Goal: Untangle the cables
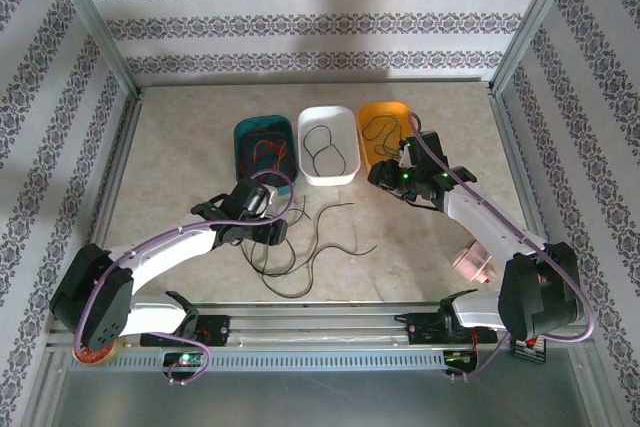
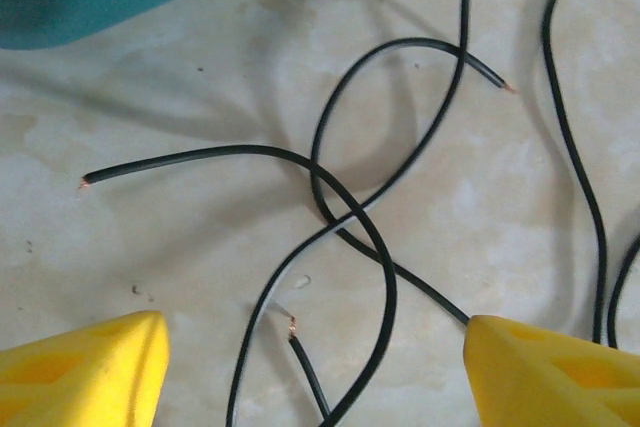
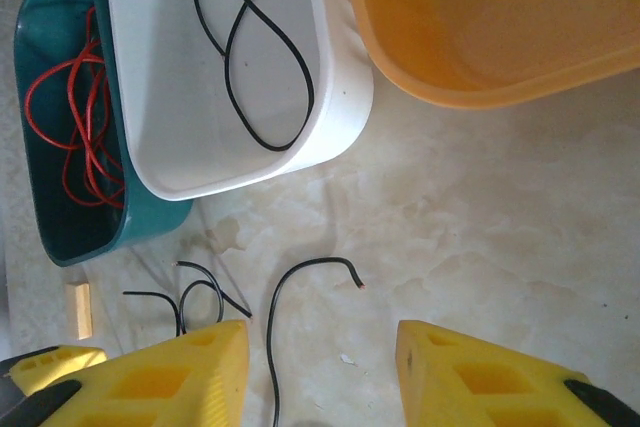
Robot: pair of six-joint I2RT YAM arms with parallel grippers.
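**Black tangle loose, both claws open**

Left wrist close-up: black cables cross on the table, copper tips bare. The left gripper is spread over them. Right wrist: red cables lie in the teal tray. The right gripper is spread and empty, arm reaching beside the orange tray.

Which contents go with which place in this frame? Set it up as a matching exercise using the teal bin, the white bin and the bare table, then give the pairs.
Places:
1. teal bin
2. white bin
3. table

Contents:
A. several black cables lying loose and crossing one another
B. red cables bunched together
C. one black cable lying in a loop

Pairs: 1-B, 2-C, 3-A
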